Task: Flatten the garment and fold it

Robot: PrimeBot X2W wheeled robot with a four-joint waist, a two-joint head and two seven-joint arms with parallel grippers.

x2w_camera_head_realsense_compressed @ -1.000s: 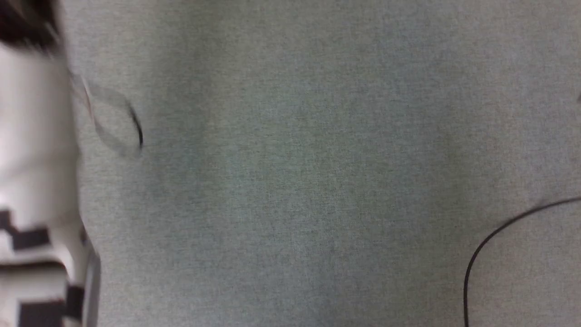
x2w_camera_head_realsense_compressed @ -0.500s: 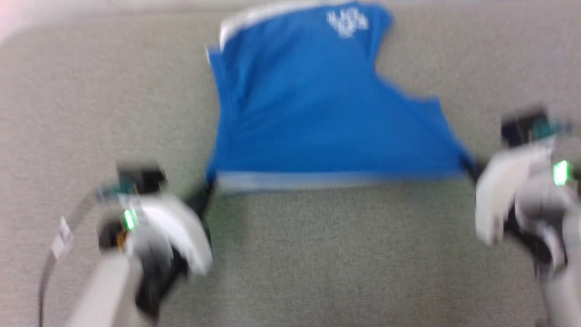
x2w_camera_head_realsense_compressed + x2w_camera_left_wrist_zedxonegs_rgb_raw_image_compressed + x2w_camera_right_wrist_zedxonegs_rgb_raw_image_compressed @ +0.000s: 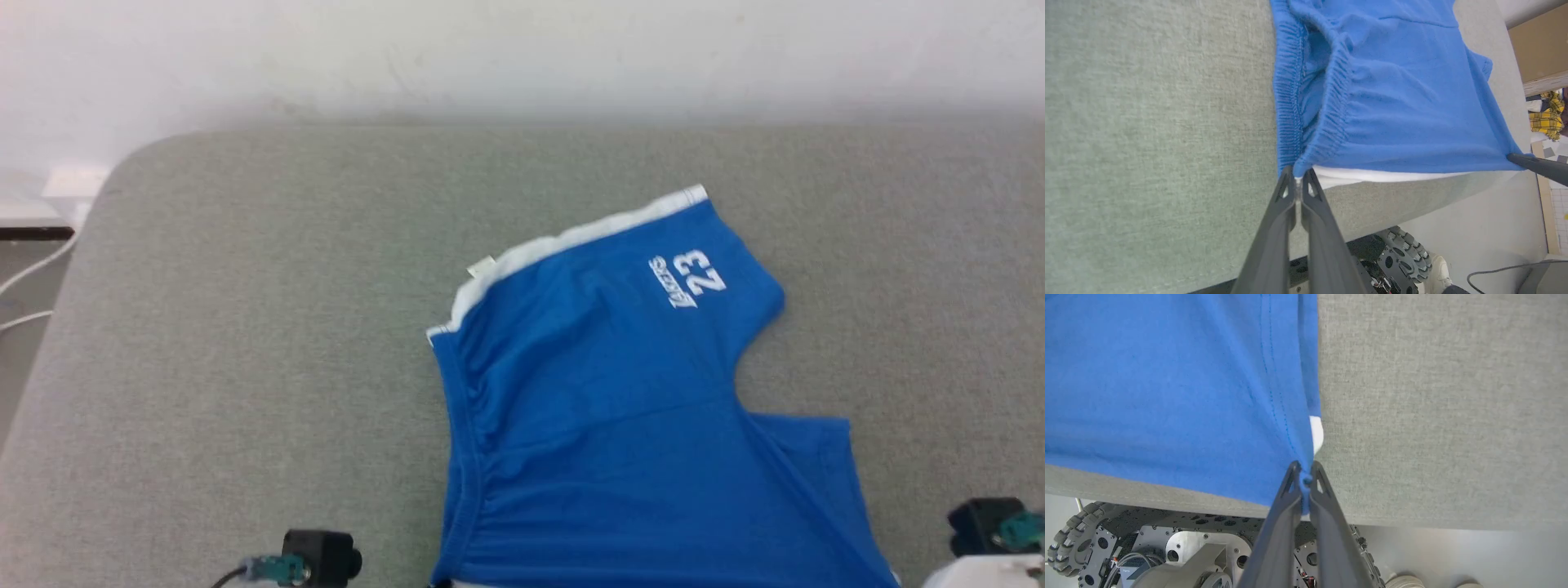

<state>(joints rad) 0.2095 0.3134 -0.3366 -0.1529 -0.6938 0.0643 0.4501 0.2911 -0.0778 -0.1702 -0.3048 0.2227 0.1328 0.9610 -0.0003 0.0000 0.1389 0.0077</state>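
Observation:
The garment [image 3: 620, 408], bright blue shorts with a white "23" print and a white trim band [image 3: 571, 238], lies spread on the grey fabric-covered table [image 3: 245, 343]. Its near edge is just short of the table's front edge. My left gripper [image 3: 1298, 181] is shut on the near corner where the gathered elastic waistband [image 3: 1290, 102] ends. My right gripper [image 3: 1304, 477] is shut on the other near corner, by a stitched hem. The cloth [image 3: 1167, 384] is pulled taut between the two. The right gripper's fingers [image 3: 1537, 165] also appear in the left wrist view.
A white wall [image 3: 522, 49] runs behind the table, with cables [image 3: 33, 278] past its rounded left corner. Below the front edge is my wheeled base [image 3: 1167, 547]. A cardboard box [image 3: 1539, 45] and a yellow plaid cloth [image 3: 1545, 114] lie off to the side.
The head camera has swung from bare grey fabric up onto the garment and the wall. Both grippers still hold the near corners; they now sit at the bottom edge.

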